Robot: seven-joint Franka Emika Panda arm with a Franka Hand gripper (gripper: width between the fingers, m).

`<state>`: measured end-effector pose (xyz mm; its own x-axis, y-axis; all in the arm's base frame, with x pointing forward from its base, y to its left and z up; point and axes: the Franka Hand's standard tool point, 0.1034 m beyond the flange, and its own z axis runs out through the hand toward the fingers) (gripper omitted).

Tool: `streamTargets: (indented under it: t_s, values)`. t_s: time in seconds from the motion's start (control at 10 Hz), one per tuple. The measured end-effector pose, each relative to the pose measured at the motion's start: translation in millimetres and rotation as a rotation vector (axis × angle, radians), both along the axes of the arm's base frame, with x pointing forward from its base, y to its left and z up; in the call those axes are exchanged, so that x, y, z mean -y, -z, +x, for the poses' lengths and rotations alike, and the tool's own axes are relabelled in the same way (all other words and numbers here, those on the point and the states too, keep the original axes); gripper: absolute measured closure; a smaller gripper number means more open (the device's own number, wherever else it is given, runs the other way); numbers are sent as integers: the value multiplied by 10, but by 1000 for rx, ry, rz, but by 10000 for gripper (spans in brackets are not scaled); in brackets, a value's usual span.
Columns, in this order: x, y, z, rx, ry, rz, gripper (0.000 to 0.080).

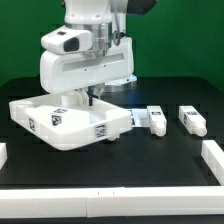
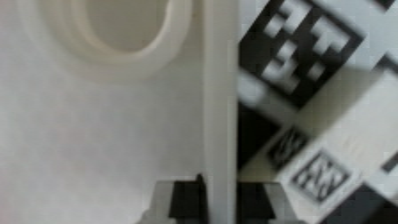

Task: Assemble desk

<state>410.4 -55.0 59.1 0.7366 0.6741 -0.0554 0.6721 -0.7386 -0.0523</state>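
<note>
The desk panel (image 1: 70, 118), a wide white rimmed tray with square tags on its side walls, lies at the exterior view's left under the arm. My gripper (image 1: 90, 97) reaches down onto its far rim. In the wrist view the gripper (image 2: 217, 192) is shut on the thin upright rim wall (image 2: 214, 100), with one dark finger (image 2: 178, 203) inside the panel and the other outside. A round corner socket (image 2: 116, 30) shows on the panel floor close by. Two short white legs (image 1: 155, 120) (image 1: 192, 120) with tags lie on the black table at the exterior view's right.
White border strips edge the black table: one at the exterior view's right (image 1: 213, 160), one along the front (image 1: 110, 205), a stub at the left (image 1: 3, 154). Tags (image 2: 311, 50) on a white surface show outside the rim in the wrist view.
</note>
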Motion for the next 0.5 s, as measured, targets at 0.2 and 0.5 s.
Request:
streamTargets:
  t_s: [0.2, 0.5]
  values:
    - [-192, 21, 205, -22, -39, 20, 745]
    - [-216, 54, 143, -35, -63, 26, 745]
